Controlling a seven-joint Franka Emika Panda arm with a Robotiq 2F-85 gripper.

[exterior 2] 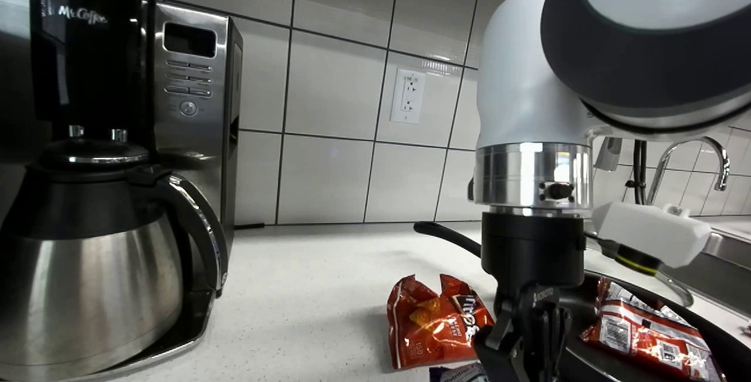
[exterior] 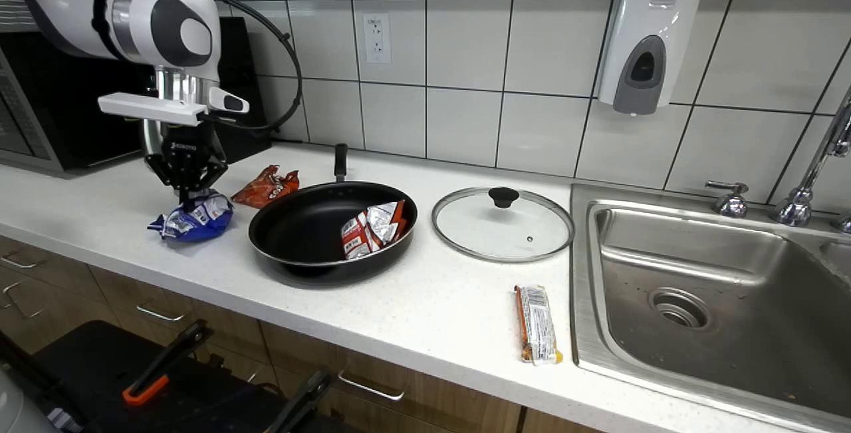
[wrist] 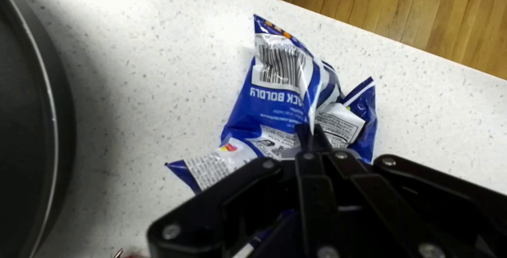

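Gripper: jaws fully together, a raised fold of the blue snack bag apparently pinched between them. Bag location: crumpled, resting on the counter towards its front edge, apart from the frying pan (in the wrist view the gripper hides part of the bag). Done, as judged: the grip is made. Not done: any lift, since the bag's body rests on the counter. Inside the pan: one red-and-white packet, tilted against the wall. Outside the pan: a red-orange chip bag just beside it, and a wrapped bar near the sink. The glass lid lies off the pan, knob up
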